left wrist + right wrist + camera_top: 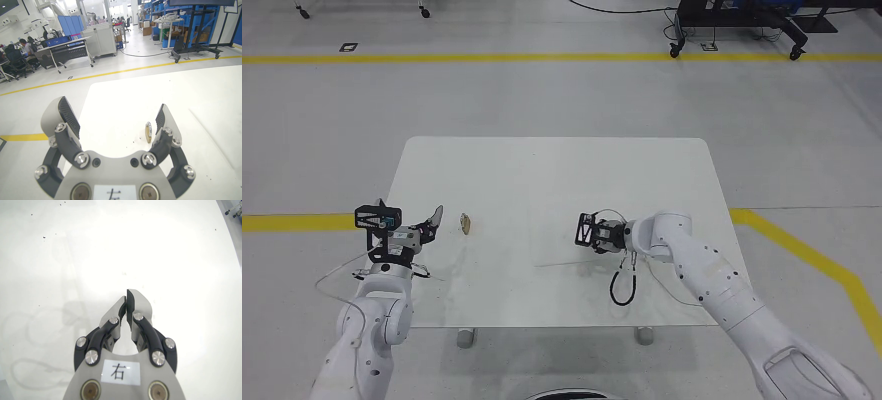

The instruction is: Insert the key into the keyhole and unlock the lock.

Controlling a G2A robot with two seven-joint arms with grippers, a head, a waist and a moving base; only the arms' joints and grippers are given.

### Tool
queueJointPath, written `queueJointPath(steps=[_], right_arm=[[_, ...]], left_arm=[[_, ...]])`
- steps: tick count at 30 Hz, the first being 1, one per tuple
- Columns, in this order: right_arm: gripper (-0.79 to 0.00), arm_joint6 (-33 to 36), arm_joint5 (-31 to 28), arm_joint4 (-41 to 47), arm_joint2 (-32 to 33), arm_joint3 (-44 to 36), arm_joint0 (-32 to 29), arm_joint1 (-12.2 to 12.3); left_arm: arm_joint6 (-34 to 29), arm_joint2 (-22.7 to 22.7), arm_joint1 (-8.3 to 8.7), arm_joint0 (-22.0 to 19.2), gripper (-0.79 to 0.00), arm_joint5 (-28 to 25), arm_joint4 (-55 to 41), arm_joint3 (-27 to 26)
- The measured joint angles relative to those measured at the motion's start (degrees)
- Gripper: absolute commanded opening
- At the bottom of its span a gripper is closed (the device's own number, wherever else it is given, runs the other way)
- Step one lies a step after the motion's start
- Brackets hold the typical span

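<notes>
A small brass padlock (466,222) with a silver shackle lies on the white table (542,170) near its left side. In the left wrist view the padlock (148,132) rests on the table just inside one fingertip (163,113). My left gripper (430,226) (113,106) is open, raised well over the table's left edge, aimed at the padlock. My right gripper (589,233) (126,298) hovers over the middle of the table, well to the right of the padlock. It is shut, pads pressed together, and I make out nothing between them.
A black cable loop (622,285) hangs from the right arm near the table's front edge. Small dark specks (136,141) dot the tabletop beside the padlock. Yellow floor lines run behind and beside the table.
</notes>
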Motion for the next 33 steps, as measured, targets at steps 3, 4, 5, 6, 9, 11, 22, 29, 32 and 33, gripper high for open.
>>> queueJointPath(steps=[3,4,5,6,9,11,22,29,32,33], right_arm=[[-0.785,-1.3,0.5,-1.0,0.6,-0.9,-0.9,0.3],[-0.785,-1.7,0.8,-1.4,0.8,-1.2,-1.2,0.5],[-0.785,-2.1,1.3,-1.9,1.1,-1.6,-1.6,0.6],[-0.785,-2.9,1.7,-2.8,1.3,-2.4,-2.1,0.8],[-0.785,-4.6,2.0,-3.8,1.8,-3.1,-3.0,1.1],[-0.785,-4.5,2.0,-3.7,1.8,-3.1,-3.0,1.1],[-0.785,-4.7,2.7,-4.1,1.6,-3.4,-3.3,1.1],[-0.785,-7.9,2.4,-6.8,-0.3,-3.5,-2.6,0.8],[-0.785,-9.0,1.9,-7.7,-1.4,-2.6,-1.7,0.6],[-0.785,-9.1,1.9,-7.9,-1.8,-2.2,-1.3,0.5]], left_arm=[[0.0,0.0,0.0,0.0,0.0,0.0,0.0,0.0],[0.0,0.0,0.0,0.0,0.0,0.0,0.0,0.0],[0.0,0.0,0.0,0.0,0.0,0.0,0.0,0.0],[0.0,0.0,0.0,0.0,0.0,0.0,0.0,0.0],[0.0,0.0,0.0,0.0,0.0,0.0,0.0,0.0],[0.0,0.0,0.0,0.0,0.0,0.0,0.0,0.0],[-0.4,0.7,-0.02,0.2,0.0,-1.5,-0.9,-0.6],[-8.6,3.5,0.33,-1.9,0.0,-15.5,-4.5,-2.8],[-12.5,6.1,0.47,-3.1,0.0,-19.0,-1.4,-4.4],[-13.8,7.4,0.46,-3.8,0.0,-19.4,0.4,-4.9]])
